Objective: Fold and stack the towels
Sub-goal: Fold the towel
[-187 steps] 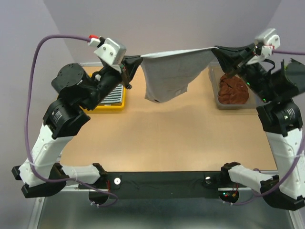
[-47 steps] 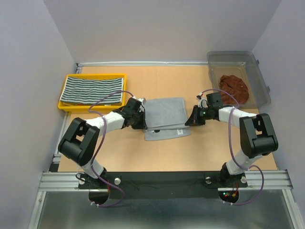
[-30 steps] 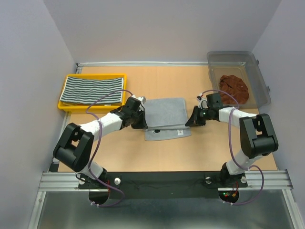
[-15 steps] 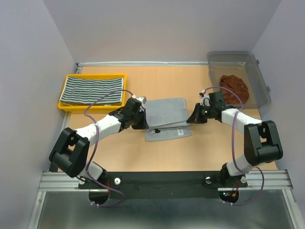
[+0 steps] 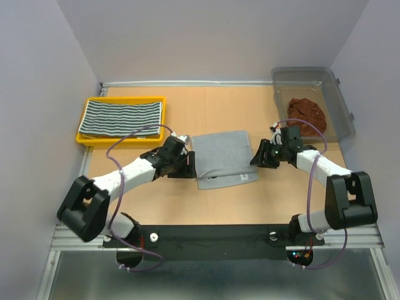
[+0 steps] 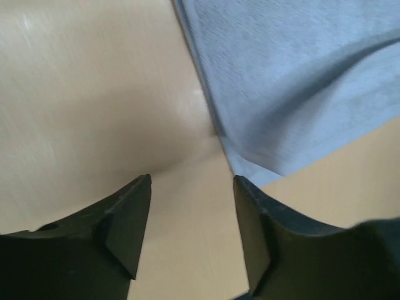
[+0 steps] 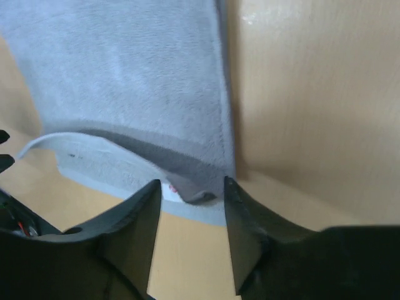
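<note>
A plain grey towel [image 5: 224, 159] lies folded on the table's middle, its white label showing at the near right edge. My left gripper [image 5: 190, 167] stands open just off the towel's left edge; in the left wrist view the grey towel [image 6: 300, 81] lies ahead of the left gripper [image 6: 192, 181], with bare table between the fingers. My right gripper [image 5: 258, 157] is open at the towel's right edge; in the right wrist view the grey towel [image 7: 137, 81] has its folded corner just beyond the right gripper [image 7: 192, 183]. A black-white striped towel [image 5: 122, 117] lies flat at the back left. A rust-brown towel [image 5: 306, 115] sits crumpled at the back right.
The striped towel rests in a yellow tray [image 5: 81, 134] by the left wall. The rust-brown towel lies in a clear plastic bin [image 5: 340, 119] at the right wall. Both forearms stretch low over the table on either side of the grey towel.
Both grippers have opened and let go of the grey towel. The towel has shifted nearer and to the right, lying folded. Both arms have drawn back a little toward the near edge.
</note>
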{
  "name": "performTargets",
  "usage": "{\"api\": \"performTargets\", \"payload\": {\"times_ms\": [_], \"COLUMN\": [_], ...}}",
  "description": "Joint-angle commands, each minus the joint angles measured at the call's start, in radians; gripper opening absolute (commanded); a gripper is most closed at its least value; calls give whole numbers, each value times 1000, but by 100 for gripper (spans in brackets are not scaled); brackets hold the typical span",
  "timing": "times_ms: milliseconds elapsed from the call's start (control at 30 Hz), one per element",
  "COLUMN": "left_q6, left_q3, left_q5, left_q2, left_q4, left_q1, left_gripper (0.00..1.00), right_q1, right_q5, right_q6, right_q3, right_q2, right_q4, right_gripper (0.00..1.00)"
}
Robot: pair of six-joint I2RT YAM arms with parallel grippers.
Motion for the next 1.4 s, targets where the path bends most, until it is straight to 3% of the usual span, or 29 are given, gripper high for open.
{"api": "performTargets", "payload": {"times_ms": [0,100,200,400,500,633,800,1033,1200,1367], "left_q6": [-39,-91,-100,-58,-56,-82,-212,-281,-297,-297], "left_q3": [-11,-51,-66,36,102,127,47,9,3,9], "left_q5": [17,24,-13,-15,-52,-70,-130,-190,-190,-179], "left_q2": [-200,-298,-317,-150,-26,61,57,33,48,60], "left_q4": [-51,-44,-16,16,24,22,33,44,57,60], "left_q1": [-62,-76,-76,-90,-130,-182,-211,-214,-214,-217], "left_gripper": [72,72,70,68,57,52,53,53,51,41], "right_q1": [-4,4,13,30,74,76,76,76,76,76], "right_q5": [-38,-121,-100,-26,41,81,136,300,265,207], "right_q6": [9,12,5,-15,-6,11,18,60,69,61], "right_q3": [-9,-17,-3,84,80,24,-44,-86,-94,-100], "right_q2": [-160,-227,-270,-136,-84,-78,-131,-196,-181,-155], "right_q4": [-8,-9,-11,-9,3,20,23,21,24,34], "right_gripper": [53,53,53,52,51,49,49,49,49,47]}}
